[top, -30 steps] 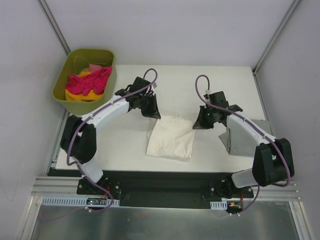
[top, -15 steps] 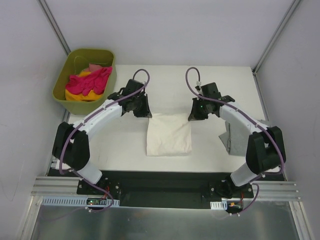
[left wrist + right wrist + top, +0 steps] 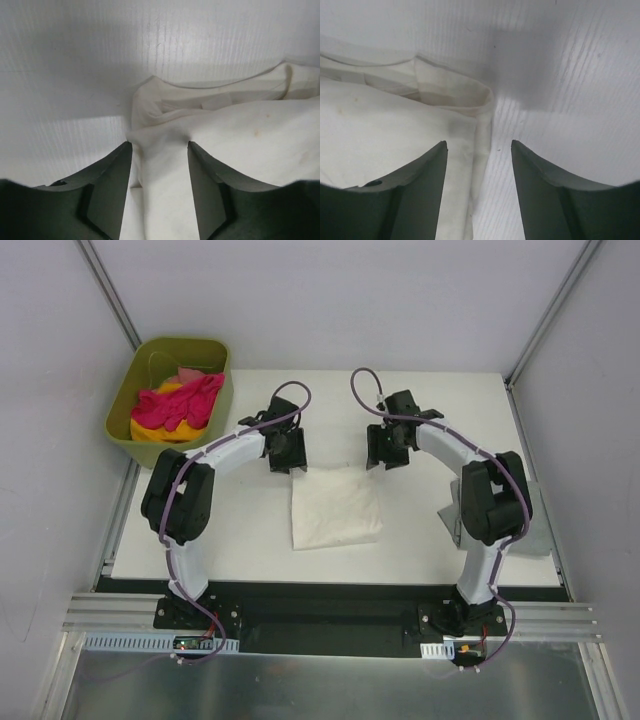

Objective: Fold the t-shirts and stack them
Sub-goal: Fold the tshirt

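Note:
The cream-white t-shirt lies folded in a rectangle at the table's middle. My left gripper hovers at its far left corner, jaws open over the cloth, gripping nothing. My right gripper stands open over the far right corner, one finger above cloth and the other above bare table. A grey t-shirt lies at the right, partly hidden by the right arm. Pink, yellow and red t-shirts sit bunched in the tub.
The olive-green tub stands off the table's far left corner. The white table ends at a black rail near the arm bases. Metal frame posts rise at both back corners.
Both grippers carried the cream shirt's edge toward the far side, then opened and let it go. The shirt now lies flat in a neater rectangle.

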You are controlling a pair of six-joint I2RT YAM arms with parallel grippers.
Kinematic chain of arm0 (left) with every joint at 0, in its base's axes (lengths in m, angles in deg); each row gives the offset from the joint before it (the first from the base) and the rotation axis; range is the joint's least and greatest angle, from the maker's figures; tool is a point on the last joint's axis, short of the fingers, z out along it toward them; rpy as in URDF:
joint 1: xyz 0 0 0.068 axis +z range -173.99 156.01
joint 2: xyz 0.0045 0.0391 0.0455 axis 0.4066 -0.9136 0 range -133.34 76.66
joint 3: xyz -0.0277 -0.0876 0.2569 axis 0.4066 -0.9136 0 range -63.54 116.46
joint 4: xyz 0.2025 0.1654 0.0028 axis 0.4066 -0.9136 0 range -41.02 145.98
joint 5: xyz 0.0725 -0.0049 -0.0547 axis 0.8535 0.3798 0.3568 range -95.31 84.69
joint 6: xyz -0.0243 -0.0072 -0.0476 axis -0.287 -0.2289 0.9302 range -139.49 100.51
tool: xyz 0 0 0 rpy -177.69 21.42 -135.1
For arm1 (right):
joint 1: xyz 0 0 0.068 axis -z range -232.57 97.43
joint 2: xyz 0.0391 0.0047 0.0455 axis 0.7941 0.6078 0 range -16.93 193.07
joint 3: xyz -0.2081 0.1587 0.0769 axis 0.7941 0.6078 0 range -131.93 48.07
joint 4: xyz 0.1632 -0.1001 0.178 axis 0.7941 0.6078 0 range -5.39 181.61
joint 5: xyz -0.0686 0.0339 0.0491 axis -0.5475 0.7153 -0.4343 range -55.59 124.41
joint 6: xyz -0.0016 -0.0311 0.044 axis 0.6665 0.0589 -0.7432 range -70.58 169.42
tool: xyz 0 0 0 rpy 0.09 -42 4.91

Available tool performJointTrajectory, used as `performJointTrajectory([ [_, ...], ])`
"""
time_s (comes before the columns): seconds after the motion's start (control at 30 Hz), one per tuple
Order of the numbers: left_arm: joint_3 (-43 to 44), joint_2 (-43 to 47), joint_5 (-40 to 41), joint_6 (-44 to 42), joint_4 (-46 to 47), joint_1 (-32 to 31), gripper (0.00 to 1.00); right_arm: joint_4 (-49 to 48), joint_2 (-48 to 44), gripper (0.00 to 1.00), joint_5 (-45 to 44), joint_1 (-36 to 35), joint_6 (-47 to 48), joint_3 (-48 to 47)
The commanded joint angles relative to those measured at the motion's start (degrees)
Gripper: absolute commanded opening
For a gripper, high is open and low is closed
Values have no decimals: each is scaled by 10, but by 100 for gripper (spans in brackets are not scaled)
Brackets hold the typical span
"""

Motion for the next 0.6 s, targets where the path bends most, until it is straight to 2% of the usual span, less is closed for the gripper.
performJointTrajectory([
  [0.0, 26, 47, 8, -31, -6, -4, 67, 58, -92, 65, -24, 1, 48, -51],
  [0.07, 20, 75, -4, -34, -9, -5, 78, 68, -130, 82, -35, 2, 59, -45],
  [0.1, 16, 87, -9, -34, -14, -5, 81, 69, -177, 99, -37, 2, 60, -42],
  [0.2, -5, 146, -20, -26, -16, -6, 99, 54, -249, 100, -31, 2, 50, -8],
  [0.33, -42, 236, -34, -10, -17, -13, 99, 25, -344, 97, 75, 2, 20, 53],
  [0.4, -51, 254, -47, -4, -14, -17, 99, -3, -361, 97, 191, 2, -16, 115],
  [0.47, -58, 255, -81, -9, 0, -20, 99, -93, -377, 97, 309, -3, -54, 177],
  [0.57, -49, 214, -120, -9, 4, -20, 99, -192, -371, 97, 368, -16, -105, 266],
])
